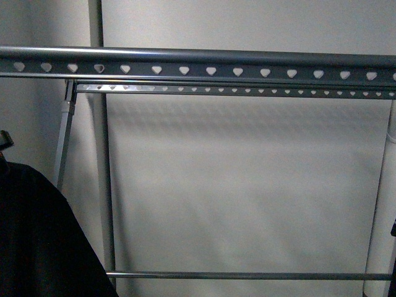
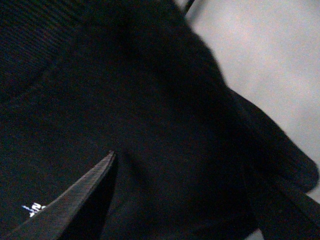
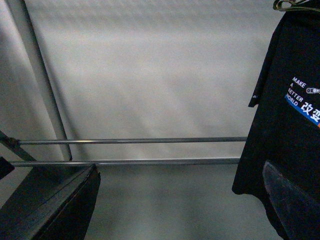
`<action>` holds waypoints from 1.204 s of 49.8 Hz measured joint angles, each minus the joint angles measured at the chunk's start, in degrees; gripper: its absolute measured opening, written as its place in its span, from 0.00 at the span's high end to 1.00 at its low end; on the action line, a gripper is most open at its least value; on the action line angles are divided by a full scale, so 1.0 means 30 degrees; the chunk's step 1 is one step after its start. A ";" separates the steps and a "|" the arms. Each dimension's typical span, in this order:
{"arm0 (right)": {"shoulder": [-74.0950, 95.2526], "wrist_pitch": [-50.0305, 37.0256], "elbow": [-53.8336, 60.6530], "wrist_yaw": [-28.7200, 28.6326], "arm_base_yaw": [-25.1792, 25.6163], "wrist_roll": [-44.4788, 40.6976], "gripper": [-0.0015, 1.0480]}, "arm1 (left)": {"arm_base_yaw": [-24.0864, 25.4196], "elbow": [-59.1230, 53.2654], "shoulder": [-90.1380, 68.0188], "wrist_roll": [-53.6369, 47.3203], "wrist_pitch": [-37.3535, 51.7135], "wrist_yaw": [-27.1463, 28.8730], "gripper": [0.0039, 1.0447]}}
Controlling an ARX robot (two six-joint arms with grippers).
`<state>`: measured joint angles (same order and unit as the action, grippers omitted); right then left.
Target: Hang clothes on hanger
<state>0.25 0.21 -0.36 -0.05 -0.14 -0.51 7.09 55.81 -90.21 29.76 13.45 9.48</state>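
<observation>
At the left gripper only one finger is clearly made out. It is a flat, tapering blade with a fine ribbed, matte surface, and its tip is pressed into a fold of black cloth. The opposite side is lost against the dark fabric, so it cannot be told whether the jaws are clamped or apart. The cloth is the T-shirt, a soft black knit. Its ribbed collar band is seen at one corner of the left wrist view, with a scrap of white print beside the finger. The fingers of the right gripper are held wide apart, with nothing between them – only pale wall and two thin metal bars lie beyond. In the right wrist view another T-shirt is seen hanging from a hanger. One short sleeve juts out, and the white "MAKE A BETTER WORLD" lettering and a blue band are visible. In the front view the T-shirt fills the lower left corner, well below the grey top rail, which is punched with heart-shaped holes. A second punched rail is set just behind, a slim lower bar runs across near the bottom, and a round upright stands against the plain wall.
</observation>
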 joint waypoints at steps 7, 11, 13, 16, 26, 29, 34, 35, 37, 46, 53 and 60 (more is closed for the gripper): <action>0.0000 0.0000 0.0000 -0.0007 0.0000 -0.0007 0.07 | -0.0342 -0.0634 0.1013 0.0000 0.0138 -0.0597 0.57; 0.0000 0.0000 0.0000 -0.0007 0.0000 -0.0007 0.07 | -0.0379 -0.1166 0.1647 -0.0058 0.0138 -0.0758 0.69; 0.0000 0.0000 0.0000 0.0000 0.0000 0.0000 0.07 | -0.0372 -0.1326 0.1858 -0.0073 0.0146 -0.0750 0.74; 0.0000 0.0000 0.0000 -0.0007 0.0000 -0.0007 0.07 | -0.0313 -0.1508 0.2076 -0.0066 0.0146 -0.0736 0.83; 0.0000 0.0000 0.0000 0.0000 0.0000 -0.0007 0.07 | -0.0036 -0.1661 0.2251 0.0073 0.0117 -0.0852 0.85; 0.0000 0.0000 0.0000 0.0000 0.0000 -0.0007 0.07 | -0.0226 -0.1661 0.2353 0.0182 -0.0036 -0.0648 0.46; 0.0000 0.0000 0.0000 -0.0007 0.0000 0.0000 0.07 | -0.0597 -0.1472 0.2259 0.0525 -0.0313 0.0029 0.32; 0.0000 0.0000 0.0000 -0.0007 0.0000 -0.0007 0.07 | -0.0670 -0.1355 0.2193 0.0590 -0.0415 0.0073 0.29; 0.0000 0.0000 0.0000 -0.0007 0.0007 -0.0007 0.07 | -0.0801 -0.1020 0.1974 0.0772 -0.0641 0.0386 0.20; 0.0000 0.0000 0.0000 0.0000 0.0000 -0.0007 0.07 | -0.0729 0.1953 -0.0408 0.2120 -0.2237 0.2463 0.06; 0.0000 0.0000 0.0000 0.0000 0.0000 -0.0007 0.07 | -0.0408 0.3147 -0.1239 0.3264 -0.3483 0.3636 0.06; 0.0000 0.0000 0.0000 0.0000 0.0000 0.0000 0.07 | -0.0277 0.3548 -0.1559 0.4146 -0.4284 0.4998 0.27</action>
<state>0.25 0.21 -0.36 -0.05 -0.14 -0.51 6.26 66.46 -94.89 42.19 0.60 24.47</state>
